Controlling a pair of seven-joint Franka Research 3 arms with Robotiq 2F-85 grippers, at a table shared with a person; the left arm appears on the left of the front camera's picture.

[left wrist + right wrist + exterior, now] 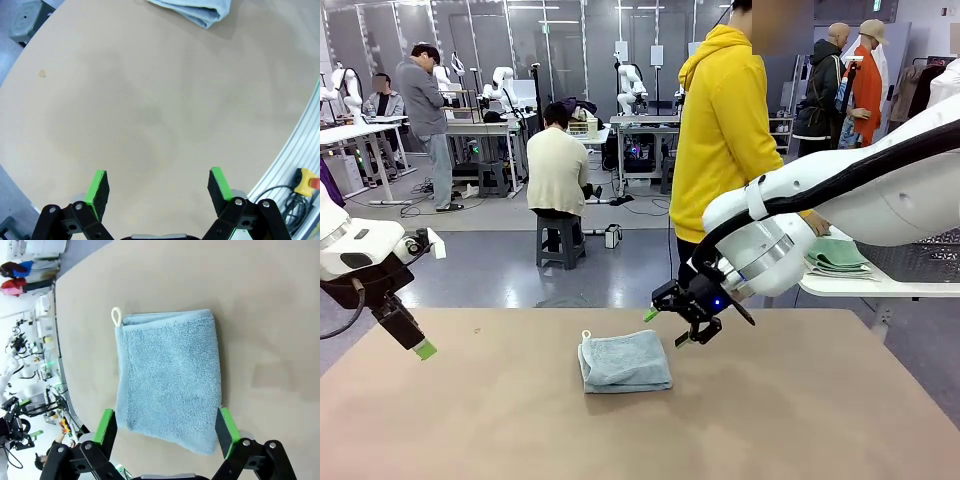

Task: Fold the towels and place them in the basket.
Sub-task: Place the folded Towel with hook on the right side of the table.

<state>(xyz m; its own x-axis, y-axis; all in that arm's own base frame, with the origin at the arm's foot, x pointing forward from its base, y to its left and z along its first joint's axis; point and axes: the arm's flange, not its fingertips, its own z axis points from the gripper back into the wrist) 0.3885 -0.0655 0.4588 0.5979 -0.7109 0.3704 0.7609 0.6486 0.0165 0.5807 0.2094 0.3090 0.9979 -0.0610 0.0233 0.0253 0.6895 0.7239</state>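
**Entry 1: blue-grey towel** (625,361). We list it as folded into a compact rectangle. It lies flat near the middle of the worktop (800,420), with its pale hanging loop (116,316) at the far left corner.

**Entry 2: right hand** (665,328). The jaws are spread wide with nothing between them. It hangs low over the worktop, just right of the towel's far right corner. In its wrist view the green pads (106,426) stand either side of the towel. They do not touch the cloth.

**Entry 3: left hand** (420,347). It is raised at the left edge of the worktop, well apart from the towel. Its wrist view shows the pads wide apart over bare worktop, holding nothing.

**Entry 4: green cloths** (837,255). These are stacked folded on a white side table (860,287) at the right. Just beside them is a dark lattice wall (915,255), mostly hidden behind the right arm. We take this for the basket.

**Entry 5: person** (720,120). The person wears a yellow hooded top and stands at the far side.

**Step in hand.** We judge the folding of this towel to be finished and the pick-up to be under way.

**Next move.** The right hand would need to settle over the towel and close across all the layers, so that the fold holds. It would then lift the towel and carry it right to the basket.
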